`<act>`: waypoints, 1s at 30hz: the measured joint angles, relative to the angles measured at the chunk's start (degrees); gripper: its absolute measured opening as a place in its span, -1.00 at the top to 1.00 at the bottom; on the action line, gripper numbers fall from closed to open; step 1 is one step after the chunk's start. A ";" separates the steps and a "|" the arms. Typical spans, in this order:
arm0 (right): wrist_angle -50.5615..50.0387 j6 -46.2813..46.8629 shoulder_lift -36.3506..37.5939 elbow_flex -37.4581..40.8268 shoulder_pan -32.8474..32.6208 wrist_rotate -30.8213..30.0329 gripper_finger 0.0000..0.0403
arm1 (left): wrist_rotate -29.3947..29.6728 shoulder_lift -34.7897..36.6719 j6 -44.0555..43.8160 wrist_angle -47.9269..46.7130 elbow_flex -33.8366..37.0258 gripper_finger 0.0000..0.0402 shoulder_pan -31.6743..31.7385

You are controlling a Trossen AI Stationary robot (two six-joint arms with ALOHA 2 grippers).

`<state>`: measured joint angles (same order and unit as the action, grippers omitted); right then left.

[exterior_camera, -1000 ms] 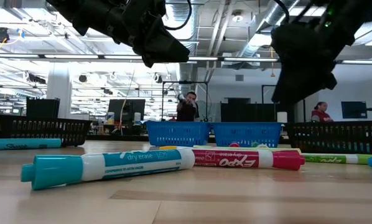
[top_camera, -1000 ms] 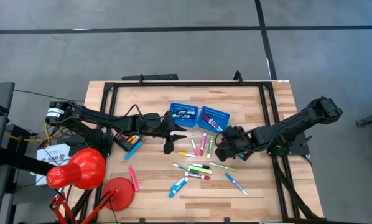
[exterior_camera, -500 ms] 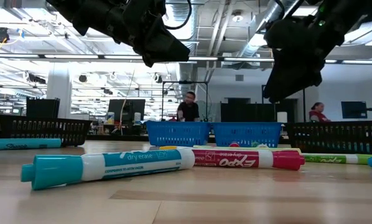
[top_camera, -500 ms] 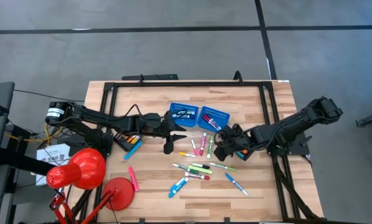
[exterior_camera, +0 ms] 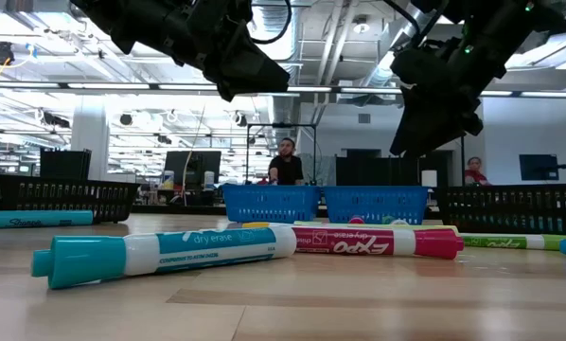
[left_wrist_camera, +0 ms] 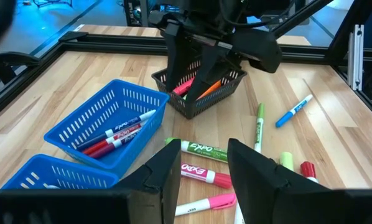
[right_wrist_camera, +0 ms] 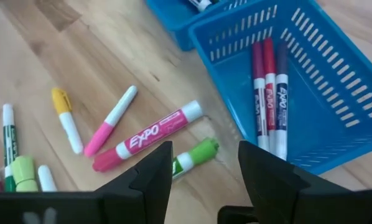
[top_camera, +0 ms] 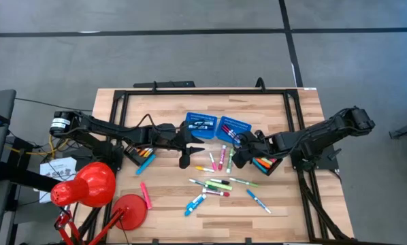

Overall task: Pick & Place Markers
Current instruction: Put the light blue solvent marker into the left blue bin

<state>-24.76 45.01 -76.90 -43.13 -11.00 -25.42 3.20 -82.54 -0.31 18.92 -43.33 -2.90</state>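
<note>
Hovering right claw (right_wrist_camera: 201, 168) open, markers (right_wrist_camera: 150, 135) scattered just beneath

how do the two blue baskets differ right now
In the left wrist view, the nearer basket is mostly cut off, its contents barely visible; the farther basket shows whole, holding several markers. From above, the right end effector, open, hovers beside the right basket; the left basket has none over it. Both are blue perforated plastic, side by side.

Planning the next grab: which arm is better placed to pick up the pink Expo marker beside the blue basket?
Right. The right gripper hangs open directly above the pink marker, next to the blue basket. The left gripper, also open, sits farther off.
</note>
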 joint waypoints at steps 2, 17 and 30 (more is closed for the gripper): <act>0.26 -0.01 0.00 0.00 0.00 -0.03 0.14 | 0.00 -0.01 0.02 0.05 0.00 0.37 0.00; 8.11 -3.50 0.00 0.00 3.14 -1.99 0.17 | 0.00 -0.02 0.02 0.91 0.00 0.37 0.00; 13.93 -12.44 0.00 0.00 4.36 1.47 0.28 | 0.00 0.00 -1.87 3.99 -0.02 0.37 0.00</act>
<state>-10.83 32.57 -76.90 -43.13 -6.64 -23.95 3.20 -82.54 -2.18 22.91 -43.35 -2.90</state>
